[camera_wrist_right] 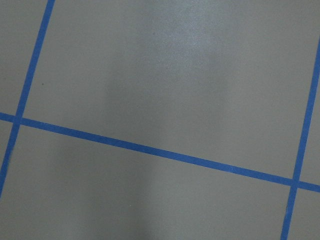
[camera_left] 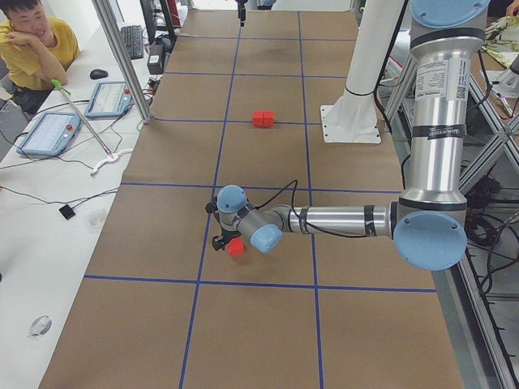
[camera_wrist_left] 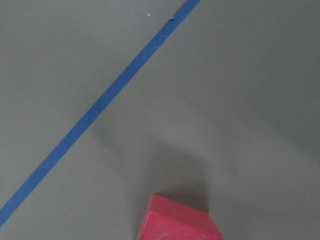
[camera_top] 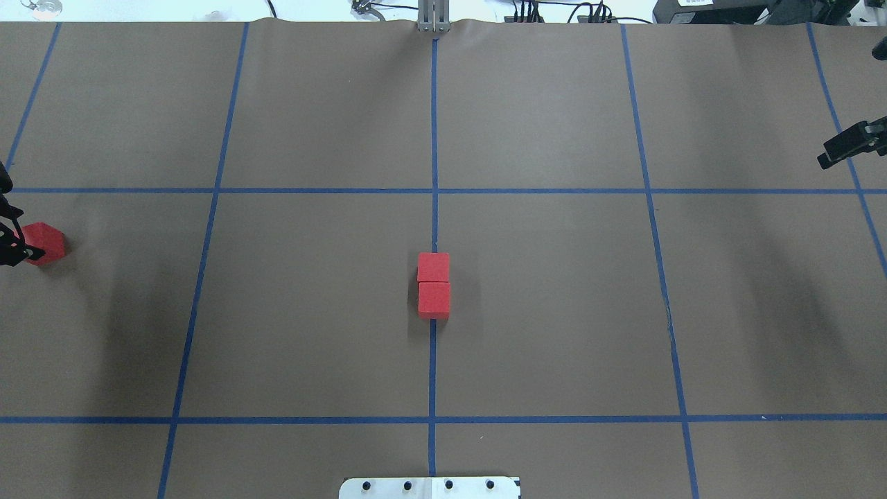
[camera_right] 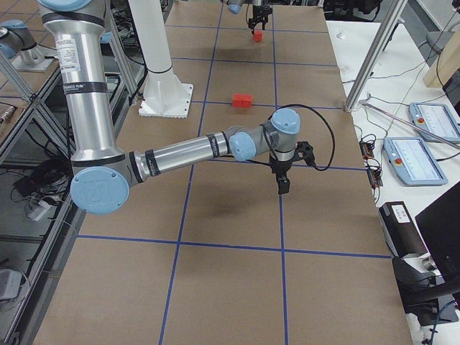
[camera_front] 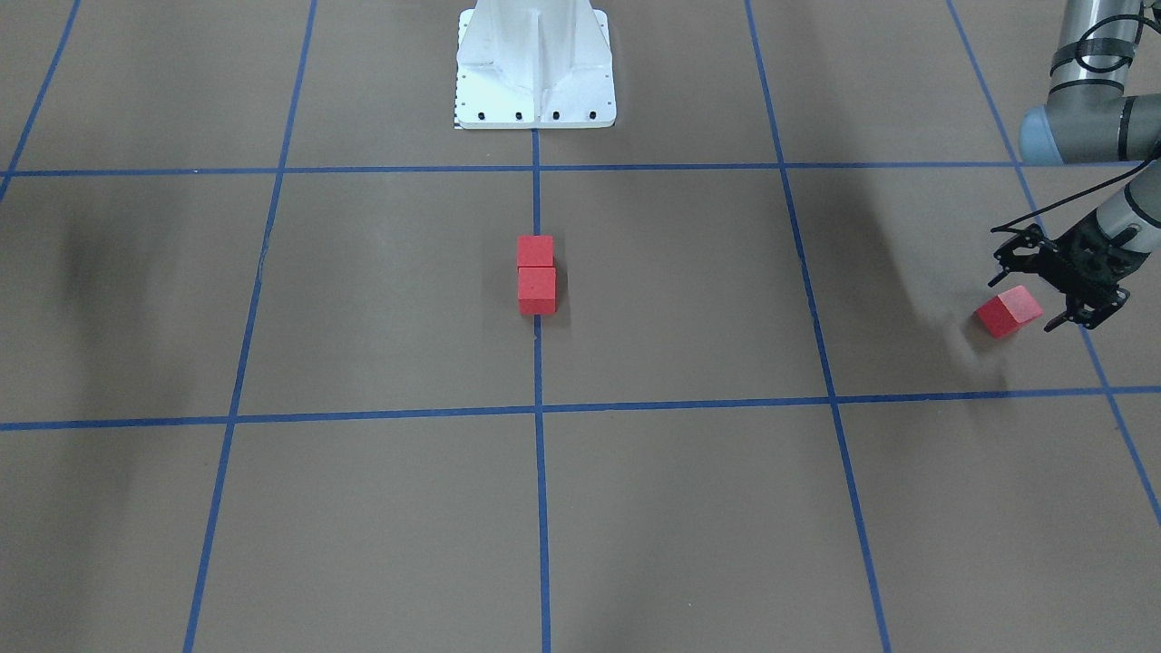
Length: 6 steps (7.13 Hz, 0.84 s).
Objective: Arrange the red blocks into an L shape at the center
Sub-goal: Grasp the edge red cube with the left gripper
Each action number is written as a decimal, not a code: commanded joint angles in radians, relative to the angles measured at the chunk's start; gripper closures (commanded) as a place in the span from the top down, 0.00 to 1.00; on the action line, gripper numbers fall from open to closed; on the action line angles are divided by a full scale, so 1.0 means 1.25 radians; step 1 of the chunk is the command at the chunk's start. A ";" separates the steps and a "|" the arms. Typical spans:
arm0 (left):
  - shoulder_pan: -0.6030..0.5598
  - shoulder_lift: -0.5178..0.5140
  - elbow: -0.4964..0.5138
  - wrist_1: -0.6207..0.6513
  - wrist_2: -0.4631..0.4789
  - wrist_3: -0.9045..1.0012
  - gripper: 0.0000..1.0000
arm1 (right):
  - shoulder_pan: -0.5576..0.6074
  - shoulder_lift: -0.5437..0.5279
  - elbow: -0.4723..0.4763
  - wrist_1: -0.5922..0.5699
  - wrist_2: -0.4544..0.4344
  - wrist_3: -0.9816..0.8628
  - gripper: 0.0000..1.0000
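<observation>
Two red blocks (camera_front: 536,272) (camera_top: 434,284) sit touching, one behind the other, on the vertical blue tape line at the center (camera_top: 433,333). The third red block (camera_front: 1009,311) (camera_top: 45,242) lies turned at an angle far out on my left side. It also shows at the bottom edge of the left wrist view (camera_wrist_left: 180,222). My left gripper (camera_front: 1032,292) (camera_top: 14,239) is open, low over the floor, with its fingertips off to one side of this block, not around it. My right gripper (camera_top: 824,161) (camera_right: 283,188) is open and empty, hanging above bare floor far to my right.
The white robot base (camera_front: 535,82) (camera_top: 429,488) stands on the centre line at my edge of the table. A seated operator (camera_left: 32,40) and control tablets (camera_left: 49,134) are beside the table. Blue tape lines (camera_wrist_right: 150,147) grid the brown floor.
</observation>
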 commanded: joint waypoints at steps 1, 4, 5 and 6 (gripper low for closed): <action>0.014 0.001 0.003 0.000 0.039 0.082 0.98 | 0.000 0.002 -0.001 0.000 0.000 0.001 1.00; 0.020 0.015 0.010 0.001 0.039 0.112 0.95 | 0.000 0.002 -0.001 0.000 0.000 0.001 1.00; 0.020 0.021 0.008 0.002 0.034 0.112 0.86 | 0.000 0.002 -0.001 0.000 0.000 0.001 1.00; 0.021 0.022 0.008 0.003 0.033 0.112 0.67 | 0.000 0.002 0.000 0.000 0.000 0.001 1.00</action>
